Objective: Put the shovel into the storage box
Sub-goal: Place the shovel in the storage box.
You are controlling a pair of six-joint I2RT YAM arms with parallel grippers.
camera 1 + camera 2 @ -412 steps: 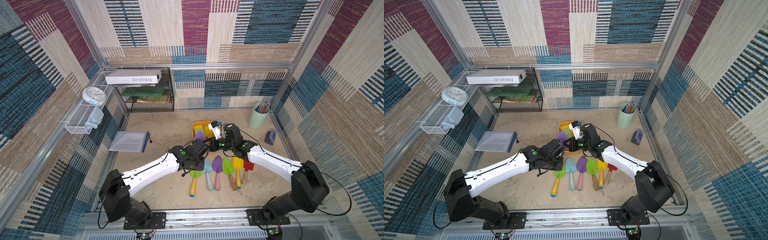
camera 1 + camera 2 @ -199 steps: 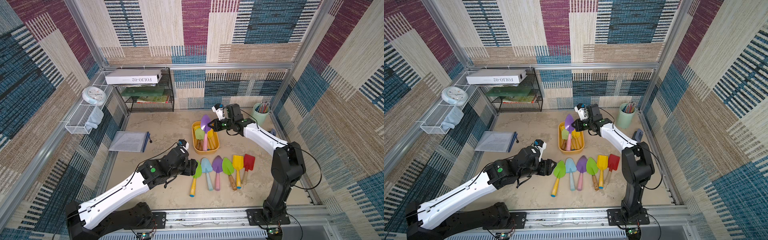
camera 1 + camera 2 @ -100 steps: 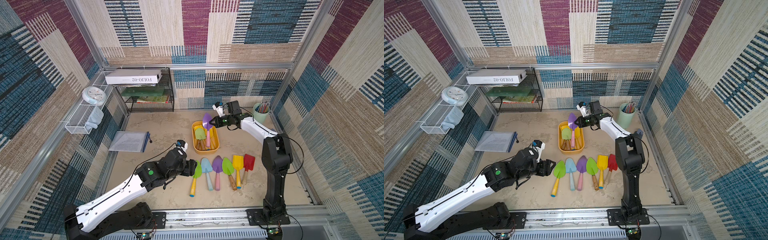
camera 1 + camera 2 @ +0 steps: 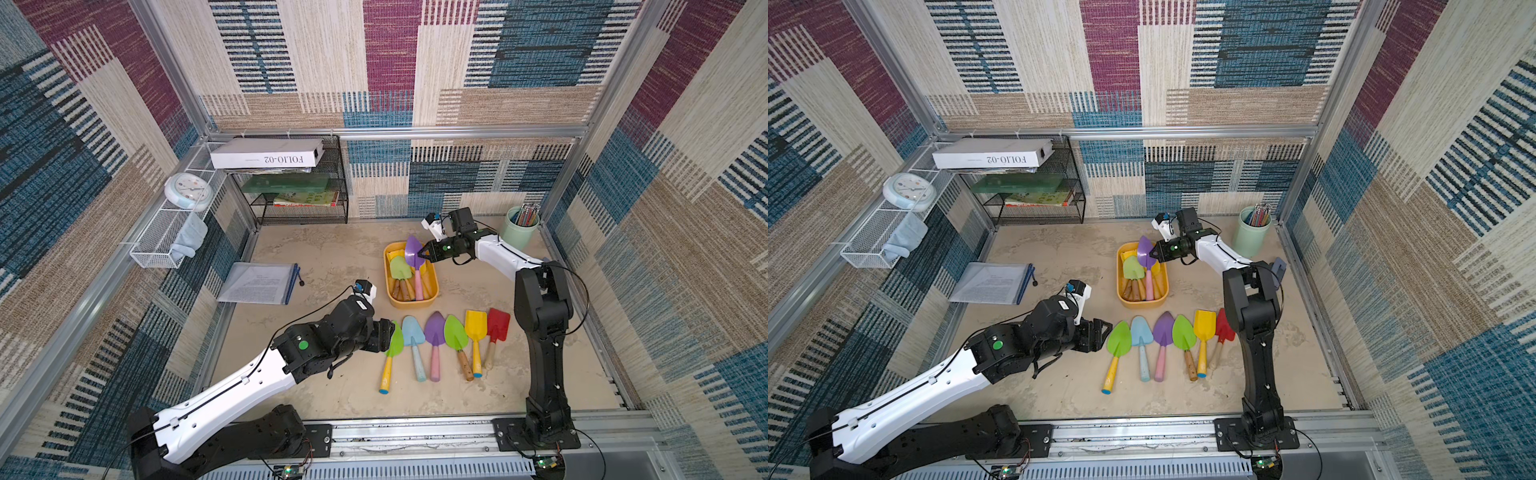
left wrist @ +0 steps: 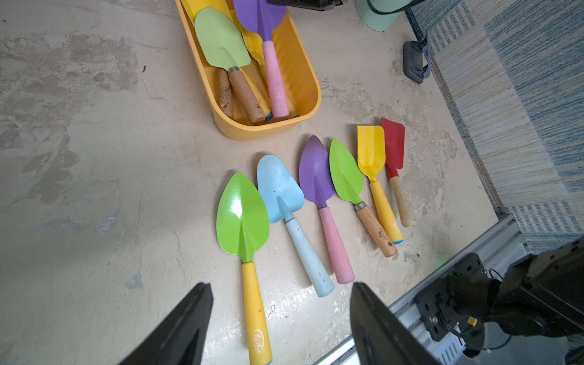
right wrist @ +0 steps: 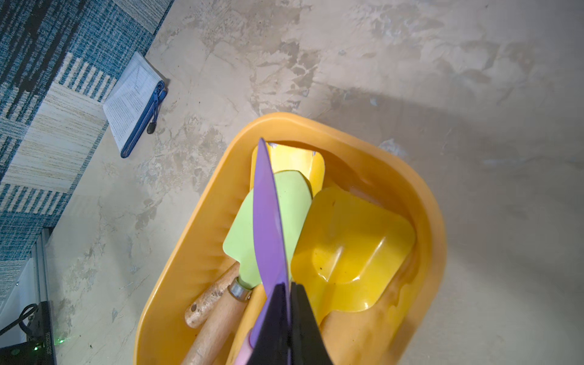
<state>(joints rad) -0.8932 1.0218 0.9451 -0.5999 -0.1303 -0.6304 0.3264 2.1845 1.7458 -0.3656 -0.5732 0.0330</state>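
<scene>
1. Versus two seconds back: swung right arm upright, reaching in from 3 o'clock of storage box (image 4: 412,303); pulled left arm back toward 7 o'clock.
2. Versus half a second back: nudged purple shovel (image 4: 414,254) slightly toward 6 o'clock, little else.
3. Clamped tight on shovel blade with right jaws.
4. Holding left jaws wide open, empty, just beside lime-green shovel (image 5: 242,218), 7 o'clock of box.
5. Placed over box: pink handle end down inside at 6 o'clock end among other shovels, blade raised at 12 o'clock end.
6. Aligned long axis with box length, 12-to-6; blade tip to 12, handle to 6, tilted.
</scene>
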